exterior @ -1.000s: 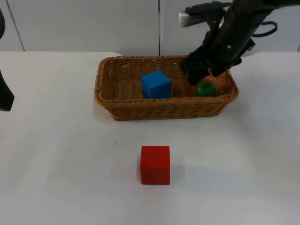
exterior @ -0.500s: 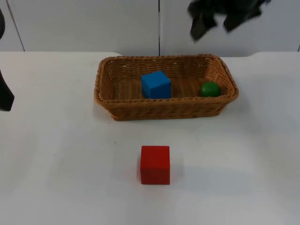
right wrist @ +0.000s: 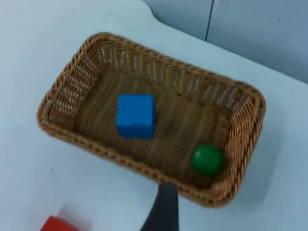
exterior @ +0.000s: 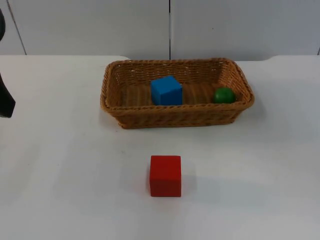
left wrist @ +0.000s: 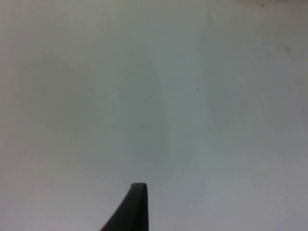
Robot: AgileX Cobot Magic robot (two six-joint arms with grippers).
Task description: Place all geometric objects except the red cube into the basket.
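The basket stands on the white table, towards the grey wall. Inside the basket lies a blue cube, a little to one side of the basket's middle, resting on the woven floor. Also inside the basket is a green ball, tucked at the basket's right end, touching or nearly touching the end wall, well apart from the blue cube.

The right wrist view looks down on the basket from above, with the blue cube and the green ball both inside it.

The red cube sits on the bare table in front of the basket, well apart from the basket's near wall and roughly in line with the blue cube. A sliver of the red cube also shows in the right wrist view, outside the basket.

The right gripper is raised above the table, on the near side of the basket; whether it is spread or pressed together cannot be told.

The left gripper waits over bare table, well away from the basket; its state cannot be told either. A part of the left arm shows far to the left of the basket.
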